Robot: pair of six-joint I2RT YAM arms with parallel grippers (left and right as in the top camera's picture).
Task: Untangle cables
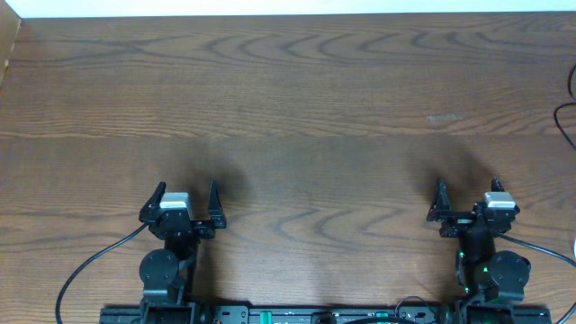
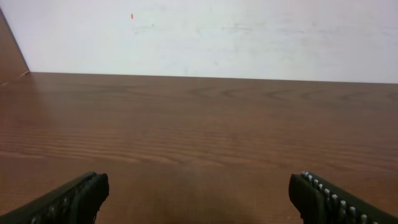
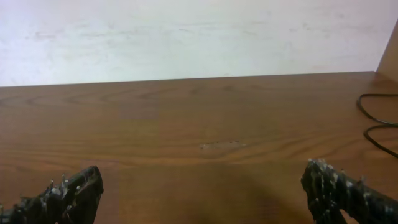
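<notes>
2 hands hang released: left hand (image 1: 187, 190), right hand (image 1: 468, 191). Black cord loops (image 3: 378, 95), probably the cables, lie far right on the counter (image 1: 315, 108); lead with the right hand.

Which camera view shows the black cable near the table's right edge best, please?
The right wrist view: the black cable shows as two clear curves. Overhead catches only thin slivers at its frame edge; the left wrist view misses it.

Brown wood-grain table (image 1: 297, 99), thin black cable loops (image 3: 375, 118) (partly out of frame) at its right edge.
</notes>
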